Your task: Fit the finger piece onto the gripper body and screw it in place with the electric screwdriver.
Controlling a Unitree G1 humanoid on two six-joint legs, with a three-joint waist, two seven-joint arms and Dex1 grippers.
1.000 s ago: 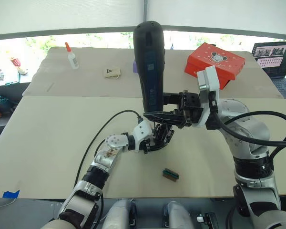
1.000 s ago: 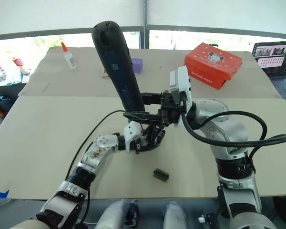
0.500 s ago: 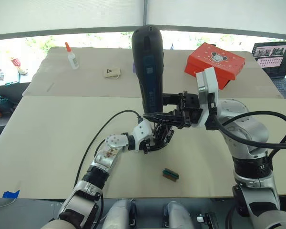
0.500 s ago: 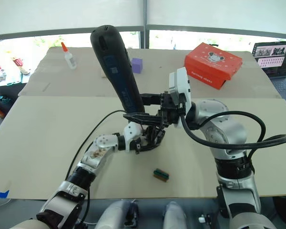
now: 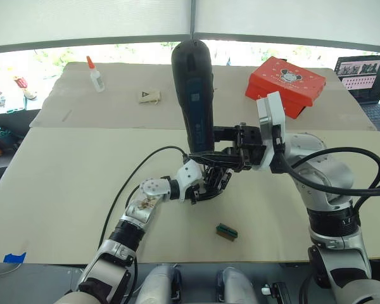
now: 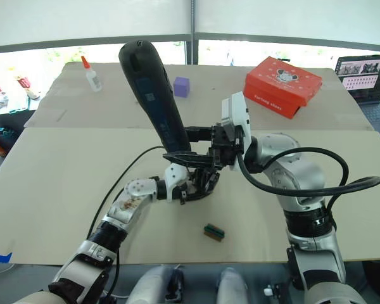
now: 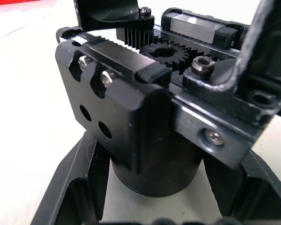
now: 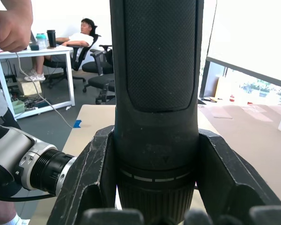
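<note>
Black electric screwdriver [image 5: 195,95] stands nearly upright near the table's [image 5: 63,190] middle, its lower end clenched in the right gripper [image 5: 210,154]. Below it we see the left gripper [image 7: 145,206] clamped round the base of the gripper body [image 7: 145,117], which rests on the table. A green-and-dark block [image 5: 227,232] lies nearer the front edge.

Centre of table [image 5: 63,183] blocked by upright electric screwdriver [image 5: 195,88] over gripper body [image 5: 210,183]; green-and-dark block [image 5: 227,232] near front edge; red box [image 5: 285,78], glue bottle [image 5: 95,74] far back.
</note>
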